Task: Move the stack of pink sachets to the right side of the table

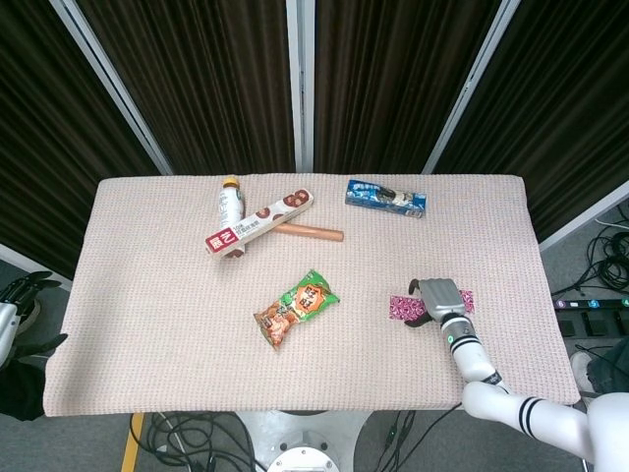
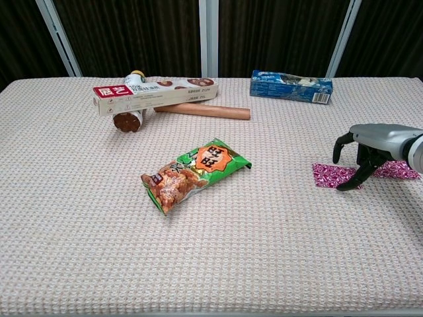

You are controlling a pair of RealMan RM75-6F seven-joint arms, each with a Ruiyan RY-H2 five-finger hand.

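Near the table's right front, the right hand is arching curled fingers onto a pink sachet; whether it grips, I cannot tell; another sachet is lying beside it.

A table draped in a pale waffle-weave cloth is standing before a wall of dark pleated curtains.

White frame bars are running down across the curtains, one upright at the centre and others slanting outward to either side (the chest view is showing the same bars rising behind the table's far edge). Grey floor is showing past the table's right end, where black cables are trailing beside a power strip. More cables are looping under the near edge, next to a strip of yellow floor tape. Even, soft light is falling across the cloth.
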